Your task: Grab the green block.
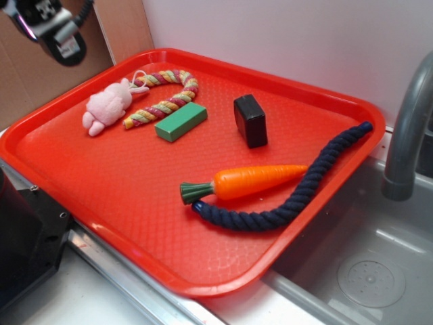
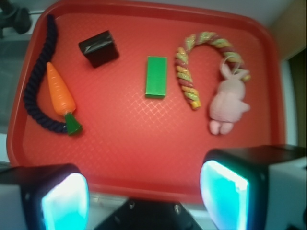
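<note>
1. Green block in the exterior view: lies flat on the red tray, just beside the striped rope, well apart from the black block; gripper high at the tray's far corner, jaw state unclear.
2. Wrist view: green block sits ahead, untouched; fingers stand wide apart, holding nothing; judged pre-approach.

Bright, even light; clear wrist view.

Two blocks, two ropes (one carrot, one bunny)
</note>
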